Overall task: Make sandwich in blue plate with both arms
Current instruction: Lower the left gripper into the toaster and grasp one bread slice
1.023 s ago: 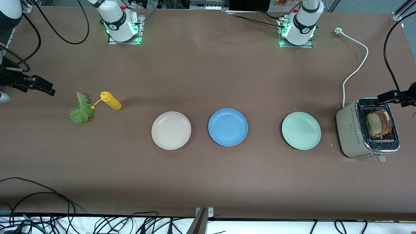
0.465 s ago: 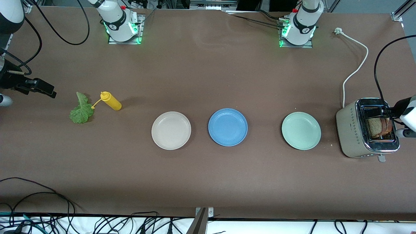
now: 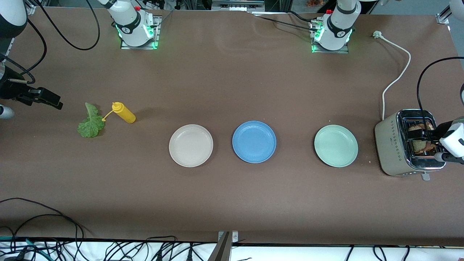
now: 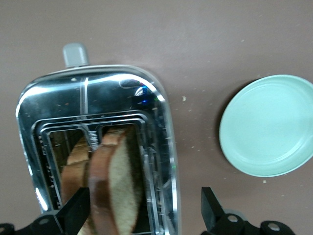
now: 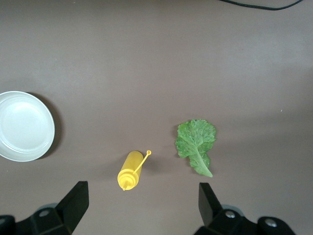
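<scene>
Left end effector (image 4: 142,215) over toaster (image 3: 393,145), fingers apart astride bread slices (image 4: 115,181); off-centre closure risks crushed crust. Right end effector (image 5: 142,208) apart, waiting above lettuce (image 5: 195,142). Blue plate (image 3: 254,141) bare, mid-tabletop.

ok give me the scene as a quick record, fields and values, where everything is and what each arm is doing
blue plate: bare, between cream plate and green plate
bread: two slices upright in toaster, at the left arm's end
lettuce: flat on table beside mustard bottle, at the right arm's end
left gripper: open, over the toaster, fingers straddling a slice
right gripper: open, above bottle and lettuce
sandwich: not started
</scene>
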